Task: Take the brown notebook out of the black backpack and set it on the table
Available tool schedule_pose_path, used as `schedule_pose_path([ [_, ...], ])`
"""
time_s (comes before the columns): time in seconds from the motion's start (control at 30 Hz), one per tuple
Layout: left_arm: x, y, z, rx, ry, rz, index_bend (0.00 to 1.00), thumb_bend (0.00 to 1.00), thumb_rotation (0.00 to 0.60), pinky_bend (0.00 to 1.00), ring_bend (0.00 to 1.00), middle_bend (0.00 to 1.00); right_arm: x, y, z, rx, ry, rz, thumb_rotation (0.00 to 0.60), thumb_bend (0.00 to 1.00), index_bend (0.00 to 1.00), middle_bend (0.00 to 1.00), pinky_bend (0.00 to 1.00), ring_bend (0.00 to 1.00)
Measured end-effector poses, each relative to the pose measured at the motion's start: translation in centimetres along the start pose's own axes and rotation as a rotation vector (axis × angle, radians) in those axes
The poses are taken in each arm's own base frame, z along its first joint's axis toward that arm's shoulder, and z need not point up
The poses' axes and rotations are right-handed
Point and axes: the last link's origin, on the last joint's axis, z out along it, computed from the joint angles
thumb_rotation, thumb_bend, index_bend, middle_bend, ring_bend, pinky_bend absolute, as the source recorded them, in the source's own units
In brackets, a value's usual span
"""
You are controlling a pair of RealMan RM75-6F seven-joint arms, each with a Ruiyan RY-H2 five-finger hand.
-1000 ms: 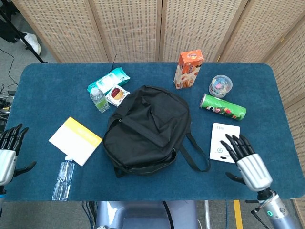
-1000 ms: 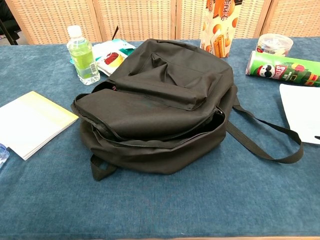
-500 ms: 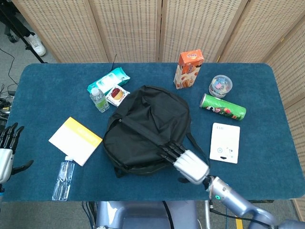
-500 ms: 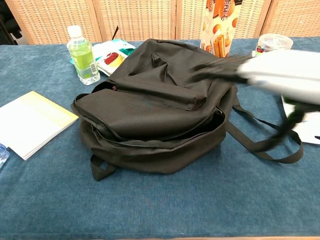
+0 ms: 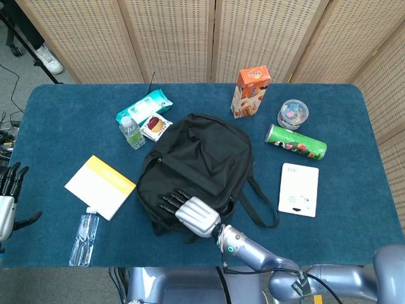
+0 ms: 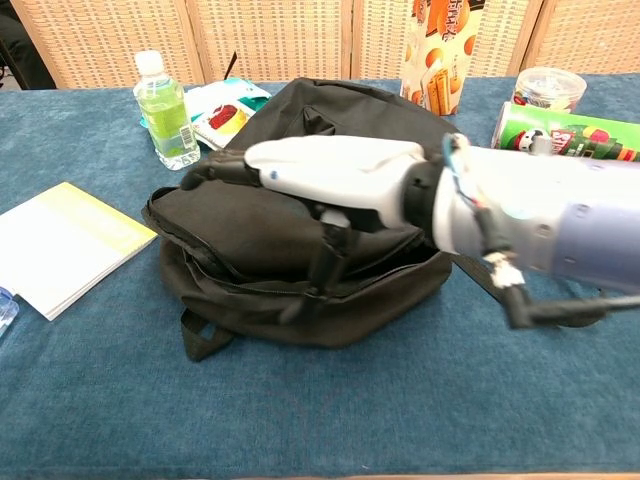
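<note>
One black backpack lies flat mid-table, soft and rumpled, its zipped mouth gaping toward the near edge; no brown notebook shows. Right hand hovers over its near flap, fingers spread, holding nothing. Left hand waits open at the table's left edge.

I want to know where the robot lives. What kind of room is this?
Probably a robot practice room, not a home: woven cane screens wall off a blue-covered table where a black fabric backpack lies among snacks.
</note>
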Motion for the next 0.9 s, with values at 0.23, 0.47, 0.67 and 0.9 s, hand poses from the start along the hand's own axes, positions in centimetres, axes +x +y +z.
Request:
schedule_pose_path([
  [0.23, 0.0, -0.1, 0.1, 0.007, 0.005, -0.002, 0.0, 0.05, 0.6, 0.08, 0.0, 0.0, 0.4, -0.7, 2.6, -0.029, 0.024, 0.027, 0.6, 0.0, 0.04, 0.0, 0.0, 0.0],
  [0.47, 0.1, -0.2, 0.1, 0.015, 0.009, -0.002, 0.0, 0.05, 0.6, 0.08, 0.0, 0.0, 0.4, -1.2, 4.6, -0.074, 0.046, 0.046, 0.6, 0.0, 0.04, 0.0, 0.0, 0.0],
  [0.67, 0.2, -0.4, 0.2, 0.023, 0.013, -0.005, 0.0, 0.05, 0.6, 0.08, 0.0, 0.0, 0.0, -0.9, 6.1, -0.119, 0.067, 0.023, 0.6, 0.0, 0.05, 0.0, 0.0, 0.0],
  [0.9, 0.4, -0.6, 0.3, 0.031, 0.017, -0.014, 0.0, 0.05, 0.6, 0.08, 0.0, 0.0, -0.3, -0.2, 6.7, -0.167, 0.092, -0.052, 0.6, 0.0, 0.12, 0.09, 0.06, 0.01],
])
